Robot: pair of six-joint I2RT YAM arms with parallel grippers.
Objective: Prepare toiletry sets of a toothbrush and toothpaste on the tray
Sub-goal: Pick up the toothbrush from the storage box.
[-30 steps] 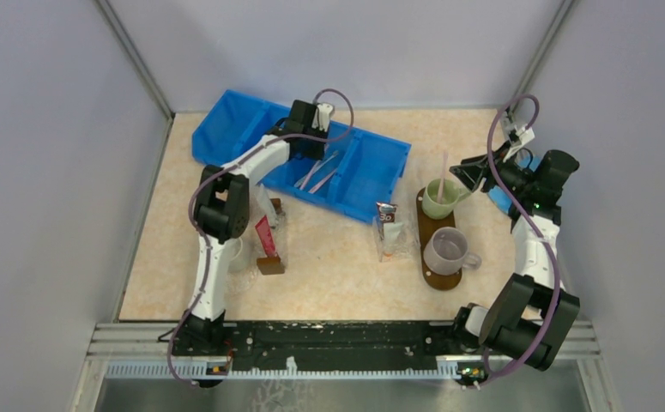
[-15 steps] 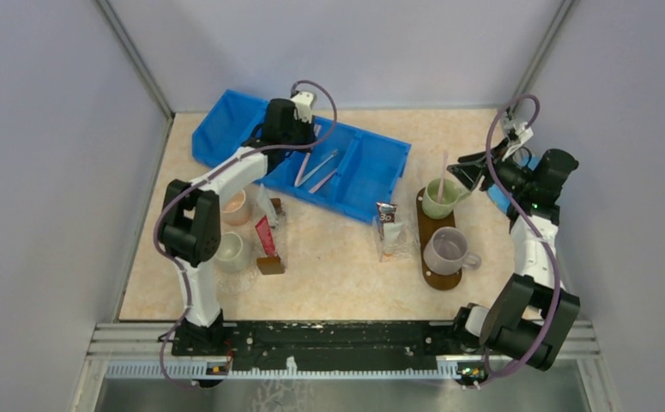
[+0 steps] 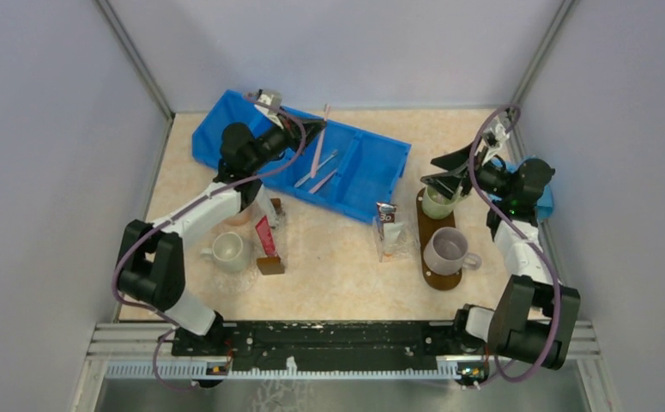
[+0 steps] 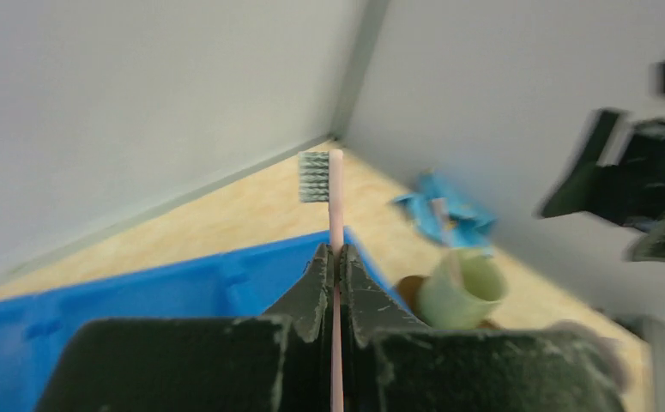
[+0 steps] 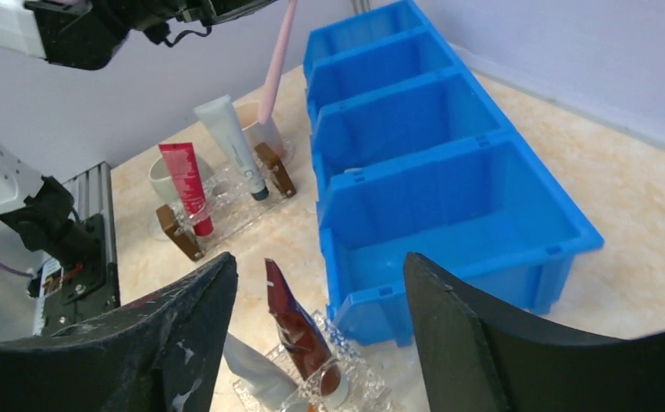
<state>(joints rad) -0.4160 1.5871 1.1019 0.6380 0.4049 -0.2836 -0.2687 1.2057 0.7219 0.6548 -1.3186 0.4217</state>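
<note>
My left gripper [image 3: 315, 130] is shut on a pale pink toothbrush [image 3: 323, 137] and holds it up over the blue bin [image 3: 371, 167]. In the left wrist view the stick [image 4: 335, 193] rises from the closed jaws [image 4: 335, 256], bristles at the top. My right gripper [image 3: 445, 174] hangs open over the green mug [image 3: 434, 206], which stands on the dark brown tray [image 3: 443, 279] beside a grey-white mug [image 3: 445, 249]. Between the open right jaws [image 5: 320, 262] I see a dark red toothpaste tube [image 5: 299, 326] in a clear holder. A red tube [image 3: 265, 236] stands further left.
Two more toothbrushes [image 3: 318, 174] lie in the bin. A white mug [image 3: 230, 251] and a clear holder with a red tube [image 5: 187, 184] and a white tube [image 5: 234, 142] stand at the left. The dark tube's holder [image 3: 390, 236] sits just left of the tray. Walls close in behind and beside the table.
The left arm has lifted a toothbrush out of the bin. The right gripper has opened wider and shifted left over the green mug.
</note>
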